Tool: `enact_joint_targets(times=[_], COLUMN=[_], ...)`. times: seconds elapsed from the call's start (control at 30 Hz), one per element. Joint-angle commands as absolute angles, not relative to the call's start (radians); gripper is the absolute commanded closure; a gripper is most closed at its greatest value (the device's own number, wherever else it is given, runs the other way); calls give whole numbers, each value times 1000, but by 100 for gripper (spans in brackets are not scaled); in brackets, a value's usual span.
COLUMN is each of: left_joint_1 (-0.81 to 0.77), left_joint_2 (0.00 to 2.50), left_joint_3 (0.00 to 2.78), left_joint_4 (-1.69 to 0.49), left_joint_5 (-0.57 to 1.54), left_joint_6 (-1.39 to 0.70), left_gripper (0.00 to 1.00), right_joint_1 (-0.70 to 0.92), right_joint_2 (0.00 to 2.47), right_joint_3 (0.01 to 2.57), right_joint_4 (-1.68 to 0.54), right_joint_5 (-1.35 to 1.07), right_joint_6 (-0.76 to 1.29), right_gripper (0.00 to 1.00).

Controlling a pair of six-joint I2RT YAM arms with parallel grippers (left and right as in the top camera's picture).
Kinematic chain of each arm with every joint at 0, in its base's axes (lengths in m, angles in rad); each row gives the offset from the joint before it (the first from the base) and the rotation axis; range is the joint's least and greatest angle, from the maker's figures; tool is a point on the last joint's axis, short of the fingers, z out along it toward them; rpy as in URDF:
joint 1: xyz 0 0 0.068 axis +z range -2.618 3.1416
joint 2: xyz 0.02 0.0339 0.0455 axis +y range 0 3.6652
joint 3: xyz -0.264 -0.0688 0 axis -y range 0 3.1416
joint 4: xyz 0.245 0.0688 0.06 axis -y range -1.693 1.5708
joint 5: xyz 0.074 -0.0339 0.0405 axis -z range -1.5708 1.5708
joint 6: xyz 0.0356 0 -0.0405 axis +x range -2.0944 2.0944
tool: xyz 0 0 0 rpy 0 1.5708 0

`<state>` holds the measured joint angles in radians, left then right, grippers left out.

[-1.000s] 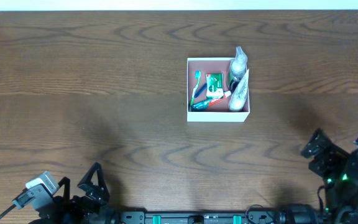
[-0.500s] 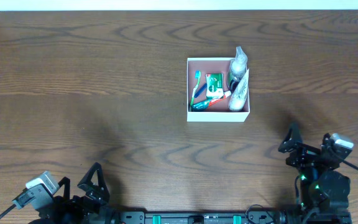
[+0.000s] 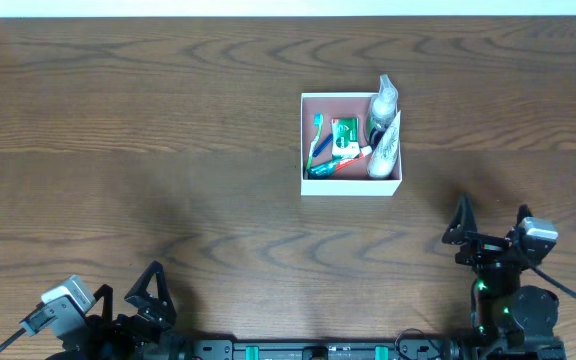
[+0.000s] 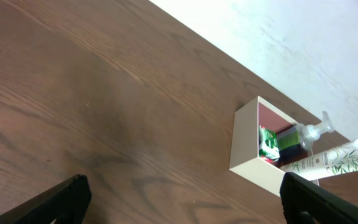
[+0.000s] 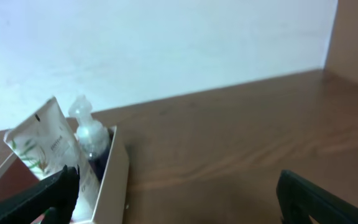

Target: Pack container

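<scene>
The container (image 3: 351,186), a square white box with a pink floor, stands right of the table's centre. It holds toothbrushes (image 3: 317,145), a green soap box (image 3: 344,135), a white tube (image 3: 385,150) and a pump bottle (image 3: 383,100). My left gripper (image 3: 128,292) sits open at the front left edge, far from the box. My right gripper (image 3: 490,222) is open at the front right, below and right of the box. The left wrist view shows the container (image 4: 253,149) beyond the open left gripper (image 4: 188,199). In the right wrist view the container (image 5: 114,180) and tube (image 5: 42,143) lie beside the left finger of the open right gripper (image 5: 179,199).
Bare dark wooden tabletop (image 3: 168,150) surrounds the box on all sides. A white wall (image 5: 166,50) runs behind the table's far edge.
My right arm has swung in from the right edge toward the left and now points almost level toward the far side, right of the box. The left arm and the box have not moved.
</scene>
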<state>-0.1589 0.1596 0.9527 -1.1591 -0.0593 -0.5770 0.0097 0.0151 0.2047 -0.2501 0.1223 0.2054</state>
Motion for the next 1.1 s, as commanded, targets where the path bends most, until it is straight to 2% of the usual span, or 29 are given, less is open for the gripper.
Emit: enact_joint_targets(times=[0.0,1.07], left_joint_1=[-155,-155], left_joint_2=[156,156], left_joint_3=[953,953], left_joint_4=[-1159,-1159], left_joint_5=[-63,-63], left_joint_6=[-582,-582], left_gripper=[2,2], right_joint_1=[28,29], right_joint_2=[5,5], right_joint_3=[196,5], right_joint_4=[-214,34], right_joint_5=[112,47], right_joint_6=[129,75], right_gripper=[1,1])
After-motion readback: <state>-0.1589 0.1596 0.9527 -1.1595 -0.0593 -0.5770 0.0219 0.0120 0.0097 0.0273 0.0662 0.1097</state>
